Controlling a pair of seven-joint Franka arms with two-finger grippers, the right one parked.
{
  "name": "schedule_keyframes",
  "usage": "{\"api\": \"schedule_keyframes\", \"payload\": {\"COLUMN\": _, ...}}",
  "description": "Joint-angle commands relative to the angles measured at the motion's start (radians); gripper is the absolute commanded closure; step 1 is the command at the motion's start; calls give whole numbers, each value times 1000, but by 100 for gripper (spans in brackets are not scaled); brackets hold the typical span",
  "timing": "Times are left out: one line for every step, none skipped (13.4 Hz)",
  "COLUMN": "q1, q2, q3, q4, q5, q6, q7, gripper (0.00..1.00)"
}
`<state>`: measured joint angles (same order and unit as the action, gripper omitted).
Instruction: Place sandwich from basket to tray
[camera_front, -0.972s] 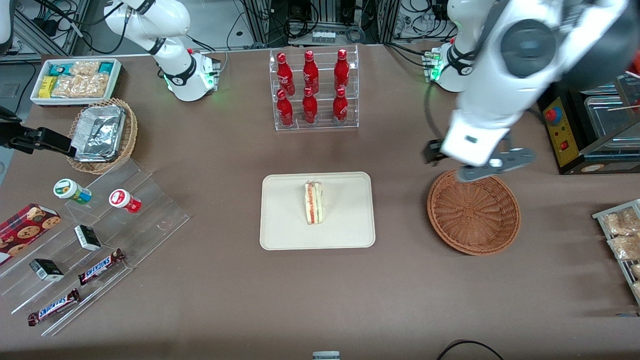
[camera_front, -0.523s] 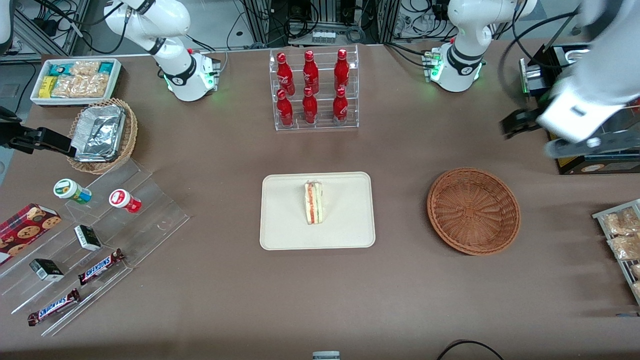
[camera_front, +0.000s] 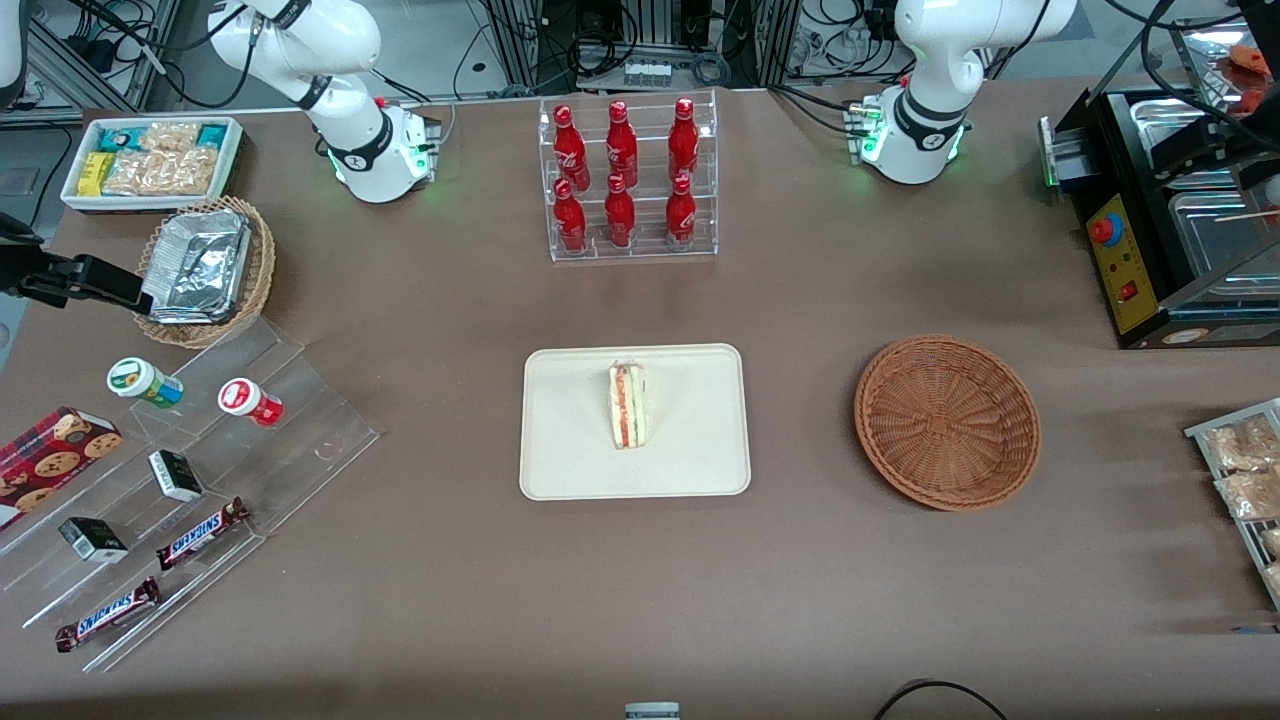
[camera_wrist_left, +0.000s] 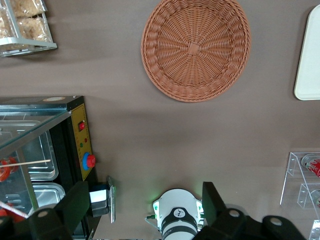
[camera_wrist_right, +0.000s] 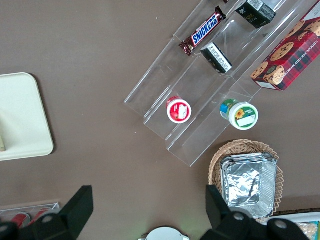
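The sandwich (camera_front: 628, 405), a pale wedge with red and green layers, stands on edge on the middle of the cream tray (camera_front: 570, 440). The reddish-brown wicker basket (camera_front: 947, 422) beside the tray, toward the working arm's end, holds nothing. The left arm's gripper (camera_wrist_left: 145, 205) shows only in part in the front view. In the left wrist view it hangs high over the table near the arm's white base (camera_wrist_left: 176, 220), open, its dark fingers (camera_wrist_left: 75, 206) far apart with nothing between them. That view also shows the basket (camera_wrist_left: 196, 49) and a rim of the tray (camera_wrist_left: 309, 60).
A clear rack of red bottles (camera_front: 627, 180) stands farther from the front camera than the tray. A black machine with glass lids (camera_front: 1170, 230) and a rack of snack packets (camera_front: 1245, 470) sit at the working arm's end. Acrylic steps with snacks (camera_front: 190, 470), a foil-filled basket (camera_front: 205, 270) and a white bin (camera_front: 150, 160) lie toward the parked arm's end.
The left arm swung from above the basket toward the working arm's end of the table and mostly left the front view. The sandwich stayed on the tray.
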<state>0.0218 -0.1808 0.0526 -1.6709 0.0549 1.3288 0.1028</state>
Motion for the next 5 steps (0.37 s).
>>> {"api": "schedule_keyframes", "payload": {"q1": -13, "q2": 21, "q3": -48, "q4": 9, "q5": -6, "q6": 23, "q7": -49, "gripper": 0}}
{"api": "schedule_keyframes", "payload": {"q1": -10, "q2": 29, "q3": -56, "q4": 19, "q5": -7, "q6": 21, "q7": -64, "gripper": 0}}
{"api": "schedule_keyframes", "payload": {"q1": -10, "q2": 37, "q3": -62, "q4": 36, "q5": -7, "q6": 17, "q7": -58, "gripper": 0}}
{"api": "schedule_keyframes", "payload": {"q1": -8, "q2": 49, "q3": -66, "q4": 55, "q5": -7, "q6": 13, "q7": -52, "gripper": 0}}
{"api": "schedule_keyframes", "payload": {"q1": -8, "q2": 61, "q3": -68, "q4": 71, "q5": -7, "q6": 7, "q7": -52, "gripper": 0}}
